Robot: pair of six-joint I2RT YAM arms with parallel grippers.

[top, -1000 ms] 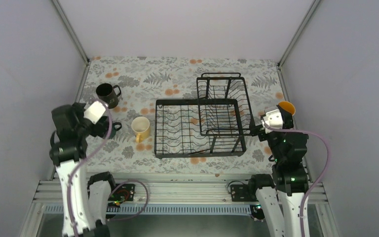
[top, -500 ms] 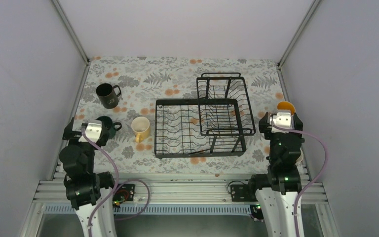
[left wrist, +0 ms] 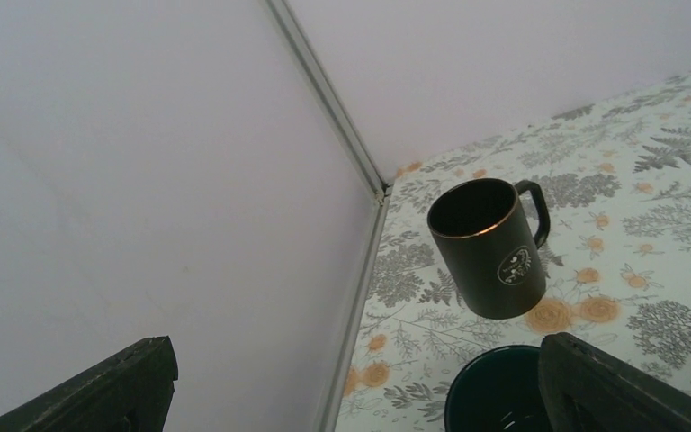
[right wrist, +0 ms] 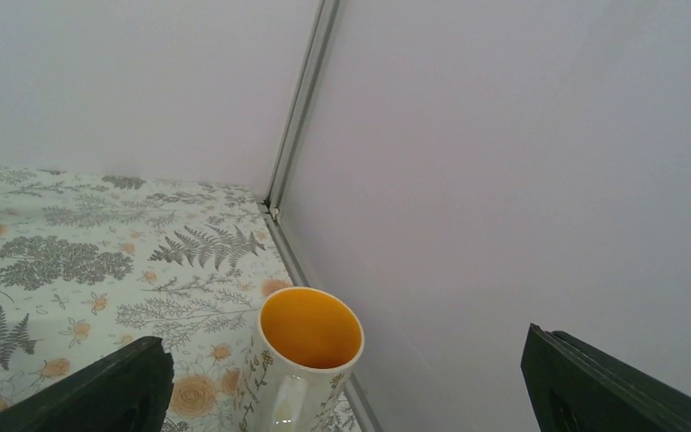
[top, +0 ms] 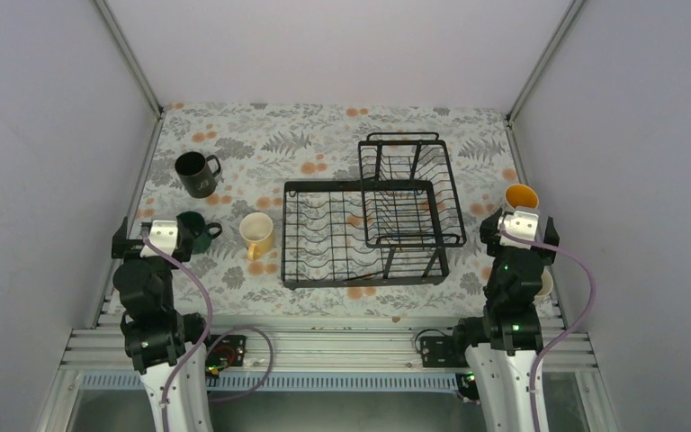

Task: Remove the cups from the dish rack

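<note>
Left of the rack (top: 364, 229) you have the black mug (top: 195, 173), teal mug (top: 193, 230) and yellow mug (top: 257, 234); right of it, the orange-lined mug (top: 521, 196) and cream mug (top: 547, 283). Your left gripper (left wrist: 357, 346) and right gripper (right wrist: 346, 342) both gape wide, empty.

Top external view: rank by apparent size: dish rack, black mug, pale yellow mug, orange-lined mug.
1. dish rack
2=. black mug, pale yellow mug: alike.
Unranked: orange-lined mug, partly hidden by right arm.

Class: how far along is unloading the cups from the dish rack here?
Done, apparently: the dish rack holds no cups. Black mug, teal mug, yellow mug stand left of it; orange-lined mug, cream mug right. Left hand, right hand open, empty. Nothing left.
</note>
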